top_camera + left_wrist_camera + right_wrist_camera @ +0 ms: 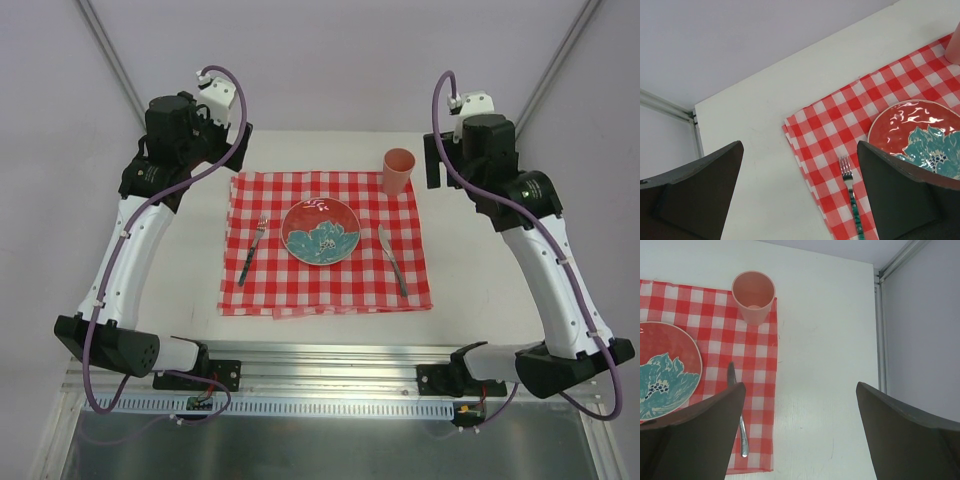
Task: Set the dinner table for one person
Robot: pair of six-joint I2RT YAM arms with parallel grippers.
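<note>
white arm links [135,250], black joints [175,125], purple cables [240,100], dark wedge fingers [695,195]

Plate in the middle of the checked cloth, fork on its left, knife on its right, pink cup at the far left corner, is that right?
No. The pink cup stands at the checked cloth's far right corner, beyond the knife, as the top view shows. The plate in the middle and the fork on its left are correct.
</note>
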